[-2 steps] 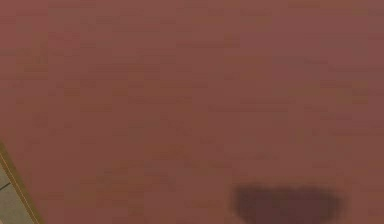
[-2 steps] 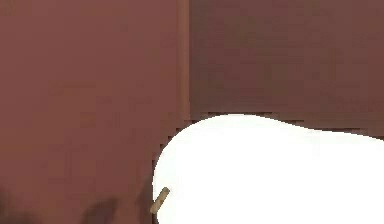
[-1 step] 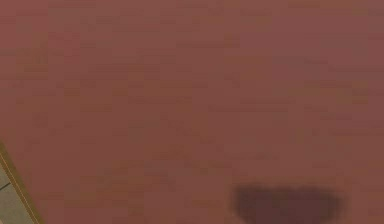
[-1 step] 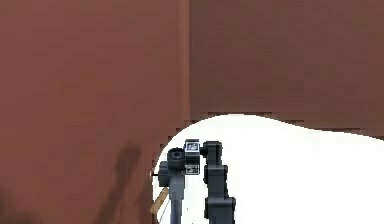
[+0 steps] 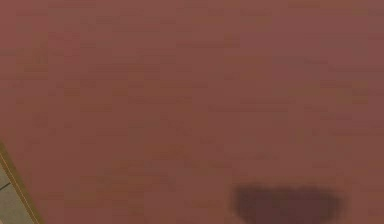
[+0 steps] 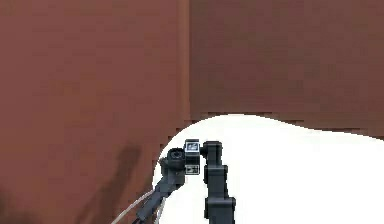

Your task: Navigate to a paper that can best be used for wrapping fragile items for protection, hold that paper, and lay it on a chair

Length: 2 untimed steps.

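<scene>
In the arm side view the dark arm (image 6: 218, 195) rises from the bottom edge, with two small white marker squares (image 6: 194, 150) at its far end. Left of them is the gripper's dark body, and its thin fingers (image 6: 150, 198) slant down to the left toward the bottom edge. The gripper (image 6: 143, 205) hangs in front of a bright white area. Its far end runs into the dark lower edge, so I cannot tell whether it holds anything. No paper or chair can be made out.
A reddish-brown wall (image 5: 190, 90) stands very close ahead in the forward view. A narrow strip of pale floor (image 5: 8, 200) with a light border shows at the bottom left. In the arm side view two brown walls meet at a corner (image 6: 186, 60).
</scene>
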Motion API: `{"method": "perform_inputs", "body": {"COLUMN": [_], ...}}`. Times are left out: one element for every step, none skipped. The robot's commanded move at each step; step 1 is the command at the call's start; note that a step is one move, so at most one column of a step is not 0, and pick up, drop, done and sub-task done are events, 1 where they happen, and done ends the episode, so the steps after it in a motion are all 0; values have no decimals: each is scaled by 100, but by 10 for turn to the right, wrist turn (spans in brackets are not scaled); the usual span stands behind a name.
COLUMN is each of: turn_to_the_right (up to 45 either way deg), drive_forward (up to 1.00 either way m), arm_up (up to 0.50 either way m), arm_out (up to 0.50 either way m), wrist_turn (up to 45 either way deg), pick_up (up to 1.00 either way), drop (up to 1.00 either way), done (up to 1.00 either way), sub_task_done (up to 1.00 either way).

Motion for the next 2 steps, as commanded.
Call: {"method": "perform_inputs", "body": {"turn_to_the_right": [0, 0], "drive_forward": [0, 0], "arm_up": [0, 0], "arm_out": [0, 0], "wrist_turn": [450, 450], "pick_up": [0, 0], "drop": [0, 0], "done": [0, 0], "sub_task_done": [0, 0]}}
